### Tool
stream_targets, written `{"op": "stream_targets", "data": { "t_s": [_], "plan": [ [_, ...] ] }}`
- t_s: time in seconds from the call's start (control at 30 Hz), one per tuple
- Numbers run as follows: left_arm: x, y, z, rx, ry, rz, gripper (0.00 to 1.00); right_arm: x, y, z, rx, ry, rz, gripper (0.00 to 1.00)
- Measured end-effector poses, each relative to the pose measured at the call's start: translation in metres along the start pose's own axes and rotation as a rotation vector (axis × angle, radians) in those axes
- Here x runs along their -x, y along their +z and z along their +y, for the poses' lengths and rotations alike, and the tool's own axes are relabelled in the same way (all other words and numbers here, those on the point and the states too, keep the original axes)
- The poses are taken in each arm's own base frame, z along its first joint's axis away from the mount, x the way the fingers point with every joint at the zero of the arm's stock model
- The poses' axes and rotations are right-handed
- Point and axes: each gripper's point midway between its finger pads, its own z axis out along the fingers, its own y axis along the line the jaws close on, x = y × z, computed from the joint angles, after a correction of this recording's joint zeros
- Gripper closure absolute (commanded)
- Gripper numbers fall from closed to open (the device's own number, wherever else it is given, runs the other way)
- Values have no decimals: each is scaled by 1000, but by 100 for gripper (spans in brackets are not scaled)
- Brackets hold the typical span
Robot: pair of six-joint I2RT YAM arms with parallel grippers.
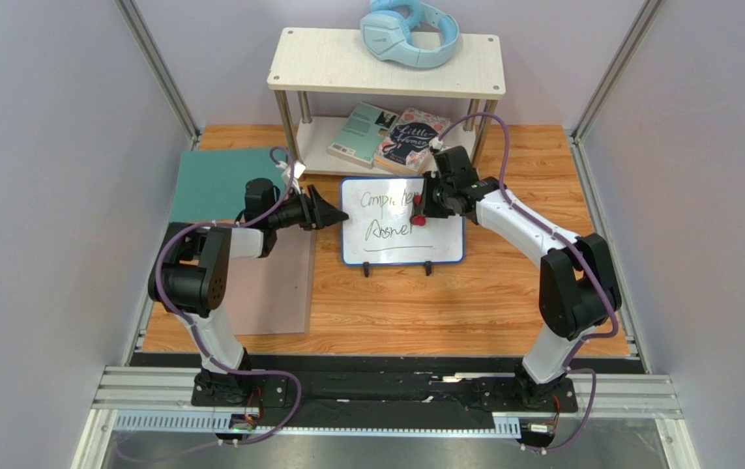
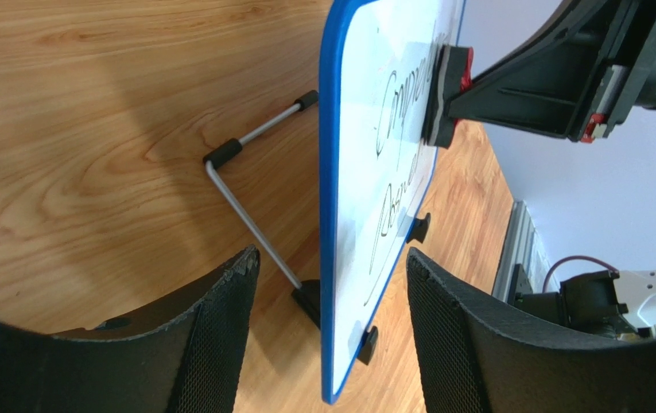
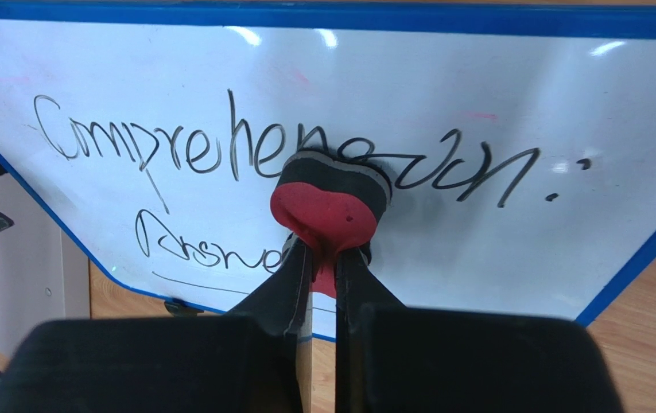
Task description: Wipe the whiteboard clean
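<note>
The whiteboard (image 1: 445, 236), white with a blue frame and black feet, stands tilted on its wire stand at the table's middle. It bears black handwriting in two lines with a stroke under them. My right gripper (image 1: 425, 207) is shut on a red eraser with a dark felt face (image 3: 327, 205), pressed on the top line of writing (image 3: 219, 146). My left gripper (image 1: 337, 211) is open; its fingers (image 2: 219, 327) straddle the board's left edge (image 2: 333, 215) without touching it. The eraser also shows in the left wrist view (image 2: 443, 95).
A white two-level shelf (image 1: 386, 61) stands behind the board, with light-blue headphones (image 1: 410, 31) on top and two books (image 1: 391, 137) below. A teal mat (image 1: 215, 181) and a grey-brown mat (image 1: 278, 283) lie at the left. The wire stand (image 2: 245, 194) props the board.
</note>
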Motion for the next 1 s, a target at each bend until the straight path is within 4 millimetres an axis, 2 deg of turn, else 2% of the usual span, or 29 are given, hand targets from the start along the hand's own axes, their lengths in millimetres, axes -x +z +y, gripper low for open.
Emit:
{"op": "stream_targets", "data": {
  "t_s": [0.17,0.27,0.3,0.4,0.6,0.83,1.0],
  "plan": [
    [-10,12,-8,-37,-1,26,40,12,-3,-13,-14,27,-30,100],
    [-15,17,-13,-59,3,40,59,19,-6,-22,-25,43,-49,100],
    [-16,17,-13,-61,-1,42,75,21,-8,-25,-30,47,-56,100],
    [-20,20,-11,-62,-16,55,100,25,-14,-36,-50,61,-81,100],
    [-16,28,-20,-139,-59,106,100,38,-28,-61,-90,95,-127,100],
    [-18,28,-16,-126,-80,118,100,48,-34,-99,-155,106,-145,100],
    [-20,28,-15,-121,-85,122,100,47,-28,-106,-146,96,-122,100]
  ]
}}
